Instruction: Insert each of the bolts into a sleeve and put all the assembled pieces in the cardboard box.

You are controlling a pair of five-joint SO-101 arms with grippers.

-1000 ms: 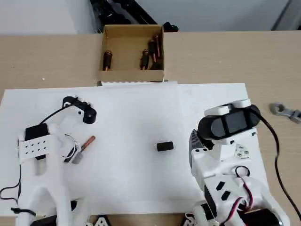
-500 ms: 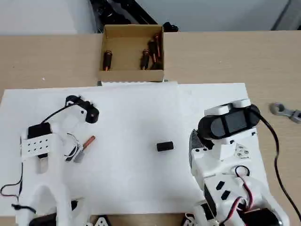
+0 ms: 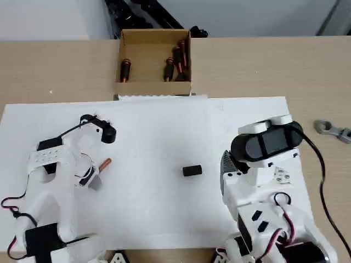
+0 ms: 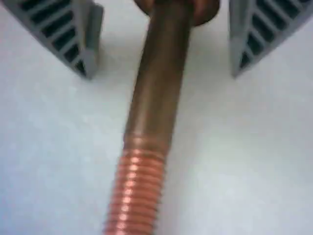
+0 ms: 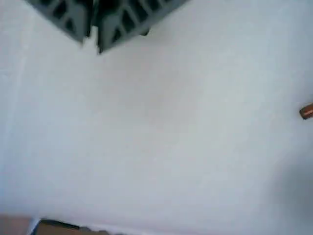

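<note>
The right tool (image 5: 94,43), its fingers pressed together, hangs over white paper (image 5: 161,147), with a copper bolt tip (image 5: 307,111) well apart.

Left tool (image 4: 162,68) with jaws wide apart, right tool (image 5: 94,41) with jaws together.

Copper bolt (image 4: 156,98), brighter orange on the thread. Black sleeve (image 3: 192,170). Brown cardboard box (image 3: 153,87). White sheet (image 3: 153,131) on pale tan, faintly grained table (image 3: 55,66). White arms (image 3: 52,181) with black motors (image 3: 266,143). Grey fingers (image 4: 63,29), striped with dark slats.
</note>
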